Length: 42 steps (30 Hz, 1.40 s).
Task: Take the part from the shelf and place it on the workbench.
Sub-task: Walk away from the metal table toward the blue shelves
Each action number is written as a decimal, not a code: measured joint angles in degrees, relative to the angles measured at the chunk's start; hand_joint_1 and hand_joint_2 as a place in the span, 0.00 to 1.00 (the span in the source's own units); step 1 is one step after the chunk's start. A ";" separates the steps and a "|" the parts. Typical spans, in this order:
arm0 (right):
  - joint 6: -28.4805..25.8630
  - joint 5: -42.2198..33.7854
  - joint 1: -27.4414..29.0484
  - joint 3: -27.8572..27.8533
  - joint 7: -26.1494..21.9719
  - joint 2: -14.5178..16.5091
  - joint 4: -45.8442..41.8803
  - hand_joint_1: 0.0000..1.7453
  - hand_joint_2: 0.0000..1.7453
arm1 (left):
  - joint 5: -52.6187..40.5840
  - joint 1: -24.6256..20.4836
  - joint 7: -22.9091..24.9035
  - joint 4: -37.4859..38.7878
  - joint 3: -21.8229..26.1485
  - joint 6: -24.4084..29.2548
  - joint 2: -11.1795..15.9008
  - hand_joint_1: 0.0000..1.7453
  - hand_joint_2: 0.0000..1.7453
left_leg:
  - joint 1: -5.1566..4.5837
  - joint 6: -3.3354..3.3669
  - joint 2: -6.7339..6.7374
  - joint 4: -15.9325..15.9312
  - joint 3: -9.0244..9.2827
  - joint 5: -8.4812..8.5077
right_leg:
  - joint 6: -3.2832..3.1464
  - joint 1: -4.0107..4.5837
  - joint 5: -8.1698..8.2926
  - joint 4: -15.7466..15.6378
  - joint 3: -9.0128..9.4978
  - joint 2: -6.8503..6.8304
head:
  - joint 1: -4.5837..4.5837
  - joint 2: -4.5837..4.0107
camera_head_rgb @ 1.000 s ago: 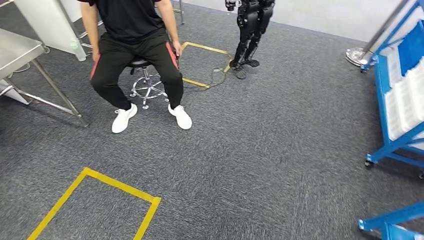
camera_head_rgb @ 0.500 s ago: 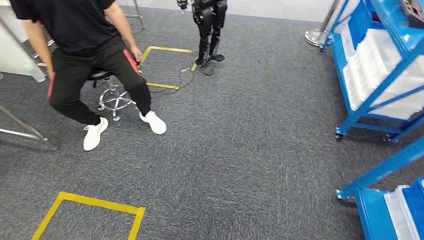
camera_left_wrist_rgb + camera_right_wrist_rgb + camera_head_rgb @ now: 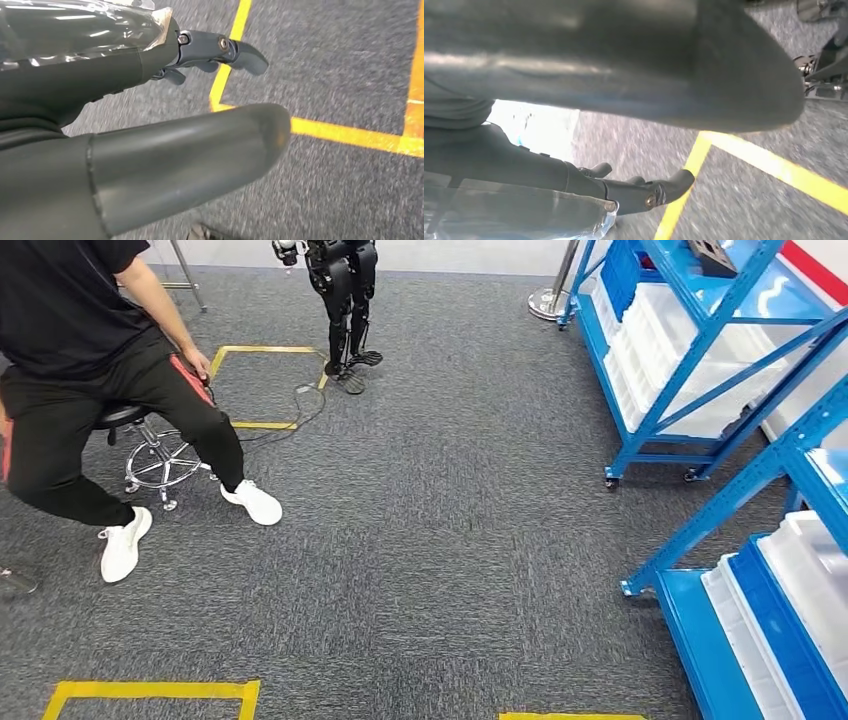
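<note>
Both hands hang over grey carpet (image 3: 450, 540) crossed by yellow tape — left hand (image 3: 150, 125) and right hand (image 3: 614, 150) with fingers apart, holding nothing. A dark part (image 3: 712, 254) sits atop the blue shelf (image 3: 690, 360), well away.

2 blue shelves (image 3: 690, 350), 1 person (image 3: 90, 370)
</note>
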 joint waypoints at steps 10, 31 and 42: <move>0.36 0.47 -0.12 0.00 0.31 0.50 0.00 0.00 0.00 | -0.70 0.06 1.25 -0.03 -0.07 0.21 -0.21 0.00 0.00 | -0.78 -1.30 6.82 0.05 0.87 -0.83 | 0.72 0.12 2.17 -6.88 4.84 -6.70 | 0.00 0.00; 0.57 1.29 0.18 0.00 0.57 0.68 0.02 0.00 0.00 | -1.17 0.17 0.82 -0.03 -0.14 0.59 -0.10 0.00 0.00 | -0.14 0.22 0.44 0.08 -0.27 0.26 | -0.37 0.07 -0.73 1.18 -0.48 -0.94 | -0.30 0.00; 0.57 1.94 0.08 0.04 1.11 0.53 0.02 0.00 0.00 | -0.93 0.10 1.43 -0.03 -0.11 0.94 -0.15 0.00 0.00 | -0.37 -2.12 7.64 0.26 0.76 -0.78 | 0.11 -0.26 2.18 -6.80 4.75 -5.56 | -0.44 0.00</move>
